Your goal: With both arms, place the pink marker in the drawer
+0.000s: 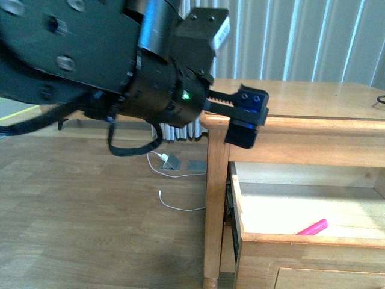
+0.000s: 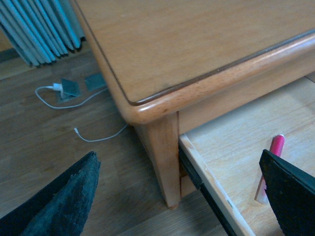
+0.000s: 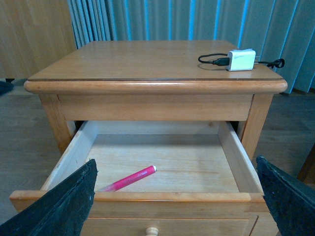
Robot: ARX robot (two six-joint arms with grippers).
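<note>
The pink marker (image 3: 130, 178) lies flat on the floor of the pulled-out drawer (image 3: 172, 196), near its front left corner, with nothing touching it. In the front view the pink marker (image 1: 313, 227) shows just behind the front rim of the drawer (image 1: 301, 241). My left gripper (image 1: 245, 120) hangs open by the nightstand's front left corner, above the drawer's left side (image 2: 197, 160). From that wrist the pink marker (image 2: 276, 147) peeks out beside one black finger (image 2: 290, 196). My right gripper (image 3: 177, 201) is open in front of the drawer, its fingers (image 3: 64, 206) wide apart and empty.
The nightstand top (image 3: 147, 64) carries a white charger (image 3: 241, 60) with a black cable at its right side. The drawer's round knob (image 3: 151, 230) faces my right wrist. A white cable (image 1: 177, 206) and small plugs (image 2: 69, 87) lie on the wooden floor left of the nightstand leg (image 2: 162, 157). Curtains hang behind.
</note>
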